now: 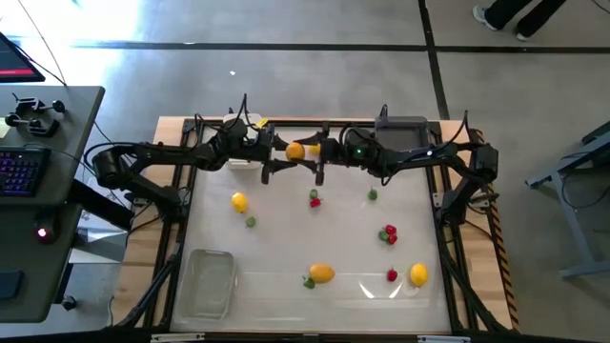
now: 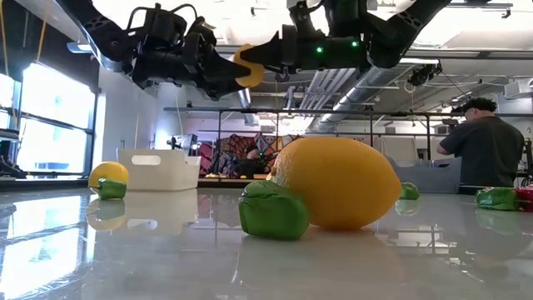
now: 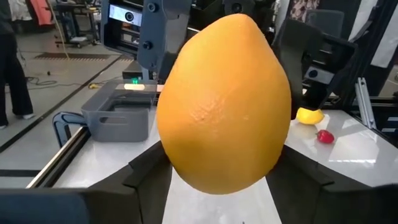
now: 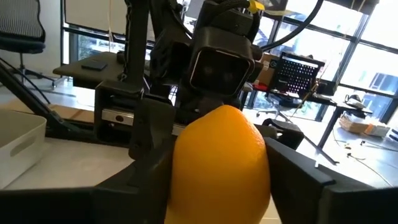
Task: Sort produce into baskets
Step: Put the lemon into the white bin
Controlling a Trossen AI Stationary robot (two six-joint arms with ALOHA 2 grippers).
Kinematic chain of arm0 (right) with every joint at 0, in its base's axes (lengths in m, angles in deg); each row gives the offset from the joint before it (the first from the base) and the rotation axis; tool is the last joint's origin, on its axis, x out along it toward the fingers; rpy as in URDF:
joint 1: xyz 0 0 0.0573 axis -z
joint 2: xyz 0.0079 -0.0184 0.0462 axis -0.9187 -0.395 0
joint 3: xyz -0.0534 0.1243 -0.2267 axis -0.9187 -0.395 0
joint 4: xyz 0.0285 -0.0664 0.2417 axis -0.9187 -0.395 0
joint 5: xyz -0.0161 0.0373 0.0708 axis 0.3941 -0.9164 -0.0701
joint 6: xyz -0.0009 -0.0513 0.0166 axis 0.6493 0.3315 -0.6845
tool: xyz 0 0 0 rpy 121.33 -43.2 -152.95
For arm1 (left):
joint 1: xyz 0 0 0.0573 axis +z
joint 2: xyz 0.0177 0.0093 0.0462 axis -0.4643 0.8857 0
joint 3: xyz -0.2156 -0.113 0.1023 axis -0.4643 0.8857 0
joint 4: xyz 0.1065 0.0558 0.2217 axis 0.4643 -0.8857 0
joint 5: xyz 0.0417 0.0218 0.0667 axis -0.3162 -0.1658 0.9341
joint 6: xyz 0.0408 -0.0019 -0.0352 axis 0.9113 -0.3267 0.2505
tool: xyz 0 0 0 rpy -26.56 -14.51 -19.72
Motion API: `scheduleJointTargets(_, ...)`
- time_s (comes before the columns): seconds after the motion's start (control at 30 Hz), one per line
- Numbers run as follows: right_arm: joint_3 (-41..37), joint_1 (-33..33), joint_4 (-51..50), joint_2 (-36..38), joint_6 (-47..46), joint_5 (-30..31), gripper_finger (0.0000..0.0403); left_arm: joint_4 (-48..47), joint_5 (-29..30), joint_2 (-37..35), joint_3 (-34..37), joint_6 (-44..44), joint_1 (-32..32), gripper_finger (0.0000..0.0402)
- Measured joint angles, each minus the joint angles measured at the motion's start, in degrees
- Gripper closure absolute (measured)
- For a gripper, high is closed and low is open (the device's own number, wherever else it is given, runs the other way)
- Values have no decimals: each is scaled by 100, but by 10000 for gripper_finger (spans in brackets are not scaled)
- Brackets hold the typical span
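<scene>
Here, both grippers meet on one orange fruit above the table's far edge.
Left gripper and right gripper each pinch it, midair between them.

The floor is polished grey concrete crossed by dark lines. A dark desk beside the table carries a keyboard with purple backlighting. Tall windows pour in daylight (bright enough to glare). Pipes and ducts run overhead. A person stands at a far bench.
</scene>
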Motion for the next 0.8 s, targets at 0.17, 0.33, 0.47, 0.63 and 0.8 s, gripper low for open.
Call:
scheduleJointTargets(0.17,0,2,2,0,-3,123,139,-12,32,0,0,98,14,206)
scheduleJointTargets(0.33,0,4,-61,86,184,436,122,-132,19,-2,-4,103,148,209)
scheduleJointTargets(0.47,0,21,-234,366,356,709,120,-536,-76,-48,-77,118,321,210)
scheduleJointTargets(0.63,2,35,-787,710,663,1189,120,-2339,258,-210,-709,462,569,210)
scheduleJointTargets(0.8,2,118,-1379,888,758,1476,120,-4621,2135,-338,-1508,1280,705,211)
